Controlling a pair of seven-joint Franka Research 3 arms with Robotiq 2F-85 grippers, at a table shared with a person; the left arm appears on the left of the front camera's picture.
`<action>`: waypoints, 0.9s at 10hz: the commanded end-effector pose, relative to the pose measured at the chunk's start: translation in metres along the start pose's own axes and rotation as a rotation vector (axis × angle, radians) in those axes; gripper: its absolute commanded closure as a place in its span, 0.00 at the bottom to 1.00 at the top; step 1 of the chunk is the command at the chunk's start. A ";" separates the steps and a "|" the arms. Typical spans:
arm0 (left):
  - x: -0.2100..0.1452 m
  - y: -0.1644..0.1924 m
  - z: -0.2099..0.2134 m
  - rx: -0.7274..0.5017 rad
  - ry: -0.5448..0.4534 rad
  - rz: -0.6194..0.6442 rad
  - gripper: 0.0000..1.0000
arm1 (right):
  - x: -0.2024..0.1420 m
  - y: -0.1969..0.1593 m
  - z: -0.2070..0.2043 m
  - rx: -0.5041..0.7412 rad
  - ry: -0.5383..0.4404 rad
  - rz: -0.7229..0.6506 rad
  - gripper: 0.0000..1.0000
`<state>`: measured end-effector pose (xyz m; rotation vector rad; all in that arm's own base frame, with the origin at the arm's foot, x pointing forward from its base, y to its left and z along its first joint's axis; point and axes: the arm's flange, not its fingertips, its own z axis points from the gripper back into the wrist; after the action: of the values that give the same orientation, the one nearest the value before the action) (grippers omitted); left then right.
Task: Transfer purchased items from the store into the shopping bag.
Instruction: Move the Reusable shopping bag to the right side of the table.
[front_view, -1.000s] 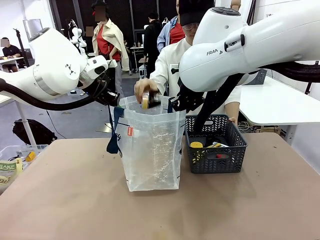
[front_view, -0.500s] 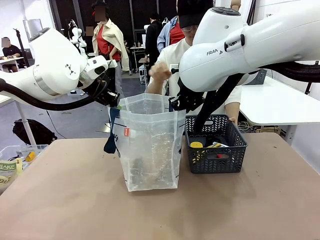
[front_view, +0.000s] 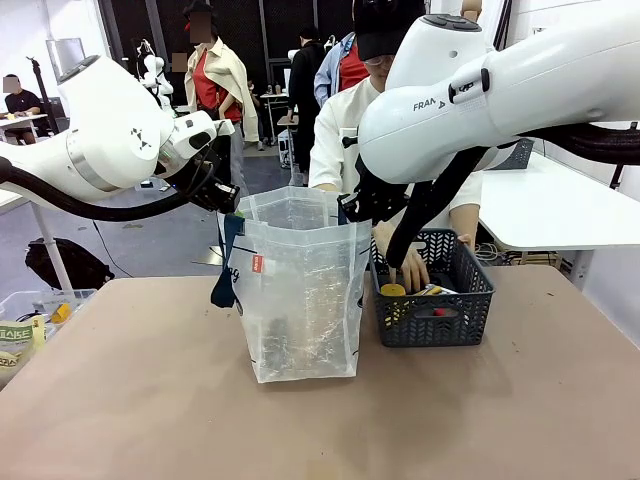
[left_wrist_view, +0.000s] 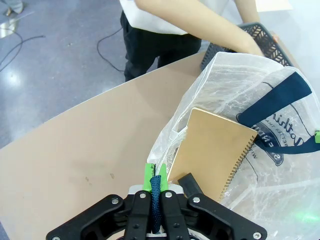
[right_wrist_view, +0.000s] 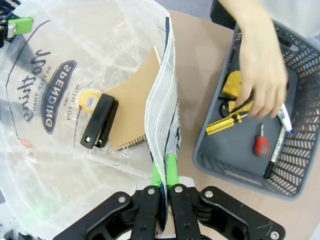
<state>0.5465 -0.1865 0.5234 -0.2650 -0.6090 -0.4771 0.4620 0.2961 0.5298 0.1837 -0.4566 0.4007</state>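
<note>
The clear shopping bag (front_view: 300, 300) with a red tag (front_view: 258, 263) stands mid-table, its mouth held wide. My left gripper (front_view: 232, 203) is shut on its dark blue strap (left_wrist_view: 156, 192) at the left rim. My right gripper (front_view: 348, 207) pinches the right rim (right_wrist_view: 162, 125). A tan spiral notebook (right_wrist_view: 132, 107), a black stapler (right_wrist_view: 99, 121) and a tape roll (right_wrist_view: 90, 100) lie inside the bag. The dark grey basket (front_view: 432, 318) sits to the bag's right. The person's hand (right_wrist_view: 260, 75) reaches into it among a yellow item (right_wrist_view: 231, 85), a yellow-handled tool (right_wrist_view: 223, 124) and a red-handled one (right_wrist_view: 260, 146).
A clear bin (front_view: 30, 320) with small goods sits at the table's left edge. A white table (front_view: 545, 205) stands behind on the right. A black marker (right_wrist_view: 276, 155) lies along the basket's side. People stand in the background.
The person's hand held a tape roll over the bag's mouth, let it go, lifted away, and now reaches down into the basket. Both grippers kept their hold on the bag.
</note>
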 end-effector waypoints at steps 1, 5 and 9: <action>-0.001 0.001 0.004 0.008 -0.013 0.010 1.00 | -0.001 -0.002 0.000 0.015 -0.003 0.006 1.00; -0.001 0.001 0.004 0.008 -0.013 0.010 1.00 | -0.001 -0.002 0.000 0.015 -0.003 0.006 1.00; -0.001 0.001 0.004 0.008 -0.013 0.010 1.00 | -0.001 -0.002 0.000 0.015 -0.003 0.006 1.00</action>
<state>0.5465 -0.1865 0.5234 -0.2650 -0.6090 -0.4771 0.4620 0.2961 0.5298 0.1837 -0.4566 0.4007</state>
